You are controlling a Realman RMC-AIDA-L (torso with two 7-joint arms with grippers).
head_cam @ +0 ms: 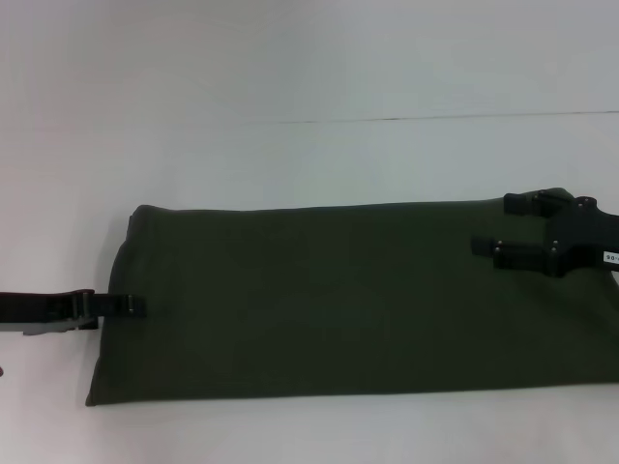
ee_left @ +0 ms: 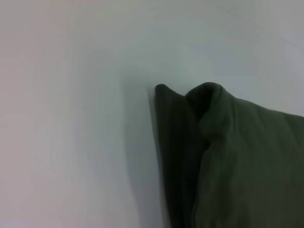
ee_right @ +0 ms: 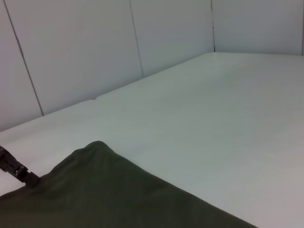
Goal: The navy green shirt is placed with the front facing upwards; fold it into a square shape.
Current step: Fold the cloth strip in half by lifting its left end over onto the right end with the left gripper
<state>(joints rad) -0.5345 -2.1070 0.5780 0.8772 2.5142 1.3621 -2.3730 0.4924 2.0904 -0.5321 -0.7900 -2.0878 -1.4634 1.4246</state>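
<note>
The navy green shirt [head_cam: 338, 300] lies as a long band on the desk [head_cam: 309, 77], long axis running between our two arms. Our left tool [head_cam: 121, 305] is open low at its left end; our right tool [head_cam: 508, 227] hangs spread wide over its right end. Only the left wrist view shows the stacked layers there.

White table [head_cam: 290, 68]; navy green shirt [head_cam: 329, 300] lying flat, folded lengthwise
</note>
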